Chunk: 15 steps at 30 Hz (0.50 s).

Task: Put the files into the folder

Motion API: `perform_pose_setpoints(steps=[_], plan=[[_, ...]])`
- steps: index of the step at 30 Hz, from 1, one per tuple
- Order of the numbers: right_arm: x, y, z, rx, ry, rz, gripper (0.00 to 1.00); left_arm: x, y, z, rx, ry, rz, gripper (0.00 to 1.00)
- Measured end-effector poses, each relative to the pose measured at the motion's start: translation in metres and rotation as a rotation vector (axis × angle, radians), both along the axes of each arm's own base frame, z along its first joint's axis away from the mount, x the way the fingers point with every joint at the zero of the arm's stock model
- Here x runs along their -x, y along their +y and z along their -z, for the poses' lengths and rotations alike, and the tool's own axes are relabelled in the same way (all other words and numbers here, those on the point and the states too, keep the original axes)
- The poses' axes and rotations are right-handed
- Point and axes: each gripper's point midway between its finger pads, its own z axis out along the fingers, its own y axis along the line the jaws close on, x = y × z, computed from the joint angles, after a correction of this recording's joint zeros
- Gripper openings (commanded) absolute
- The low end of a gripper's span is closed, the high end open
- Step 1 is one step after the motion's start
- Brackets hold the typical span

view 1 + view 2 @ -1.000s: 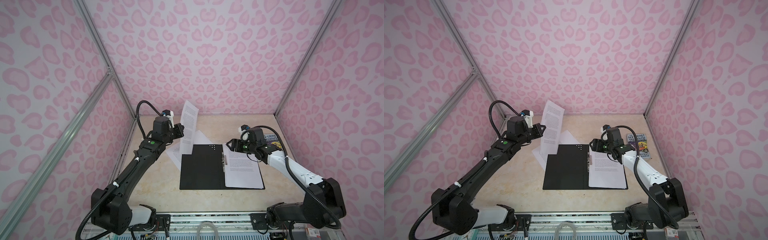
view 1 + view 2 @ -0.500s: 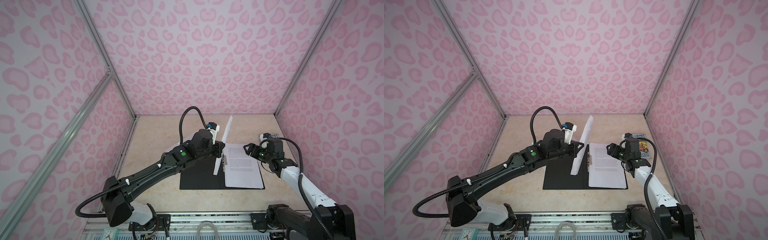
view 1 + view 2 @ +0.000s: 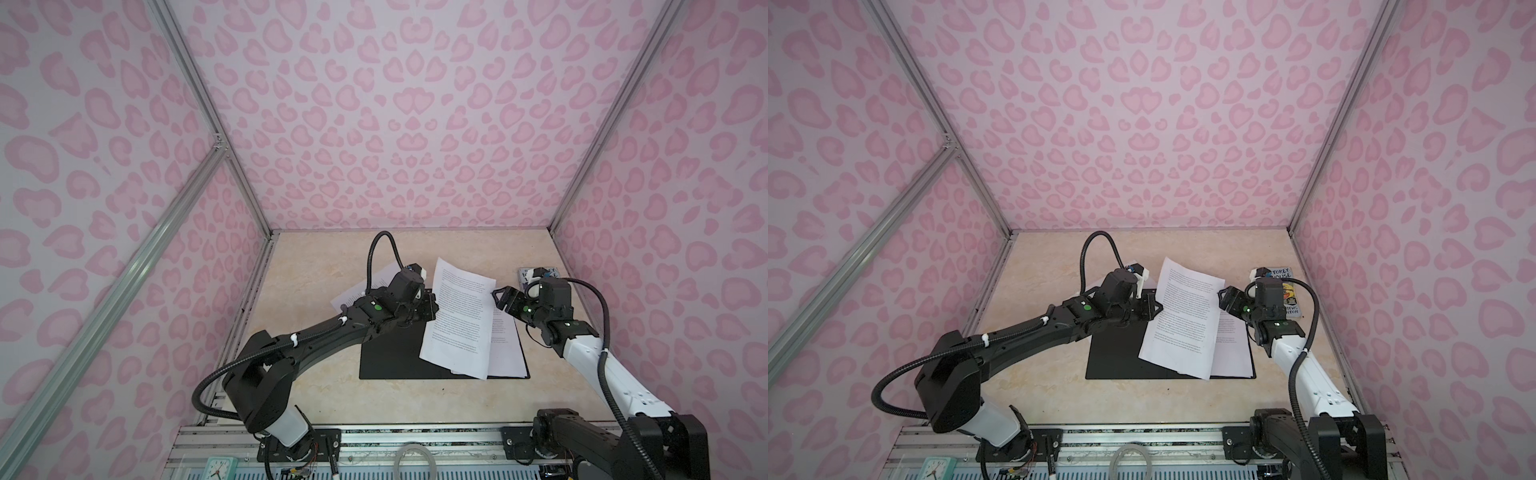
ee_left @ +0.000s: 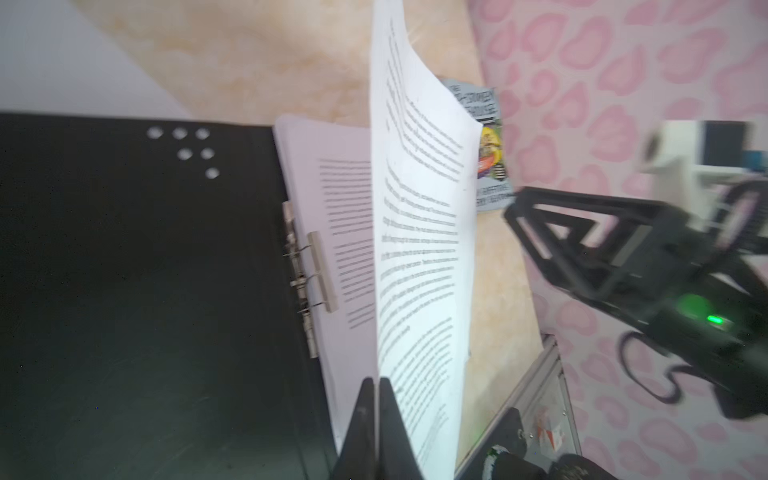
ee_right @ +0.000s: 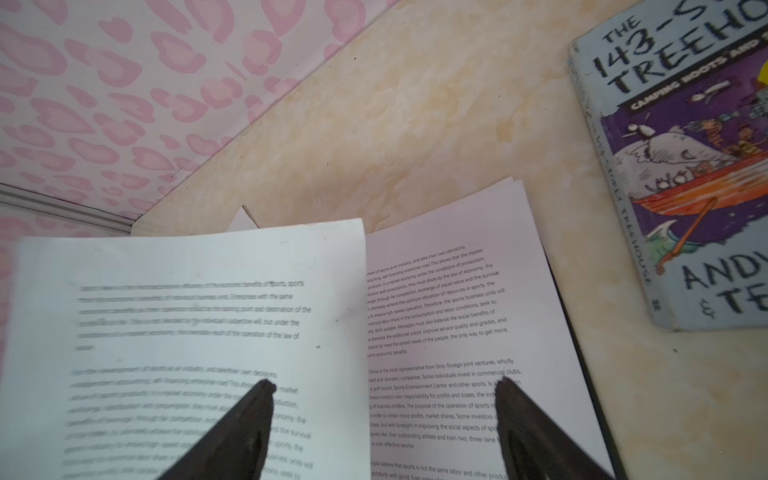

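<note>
The folder [image 3: 390, 353] [image 3: 1117, 357] lies open on the table, black inside up, metal clip [image 4: 311, 270] at its spine. A stack of files [image 3: 505, 345] [image 3: 1231, 345] [image 5: 449, 332] rests on its right half. My left gripper [image 3: 432, 309] [image 3: 1152, 309] [image 4: 378, 380] is shut on the edge of one printed sheet [image 3: 457, 320] [image 3: 1183, 320] [image 4: 419, 249], holding it tilted over the spine and the stack. My right gripper [image 3: 500, 299] [image 3: 1225, 301] [image 5: 384, 386] hangs open just right of that sheet's far edge, above the stack, holding nothing.
Another white sheet [image 3: 365, 286] [image 4: 62, 62] lies on the table behind the folder's left half, partly hidden by the left arm. A colourful paperback book [image 3: 1285, 291] [image 5: 685, 166] sits at the back right near the wall, beside the right wrist.
The left arm swung the held sheet from the folder's left side across the spine; it now leans face-up over the stack. The right gripper drew back to the right.
</note>
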Motion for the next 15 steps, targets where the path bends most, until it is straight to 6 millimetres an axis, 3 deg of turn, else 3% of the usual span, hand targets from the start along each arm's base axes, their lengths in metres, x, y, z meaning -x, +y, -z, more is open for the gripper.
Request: perform_pose_setpoints(steps=[6,9,15], plan=[[0.007,0.029,0.004,-0.015,0.012,-0.104,0.84,-0.024,0.030,0.070,-0.080,0.135,-0.063,0.03],[0.019,0.042,0.019,-0.023,0.050,-0.153,0.84,-0.029,0.043,0.086,-0.105,0.158,-0.084,0.03],[0.043,0.063,0.059,-0.045,0.177,-0.235,0.84,-0.025,0.048,0.110,-0.136,0.185,-0.071,0.03]])
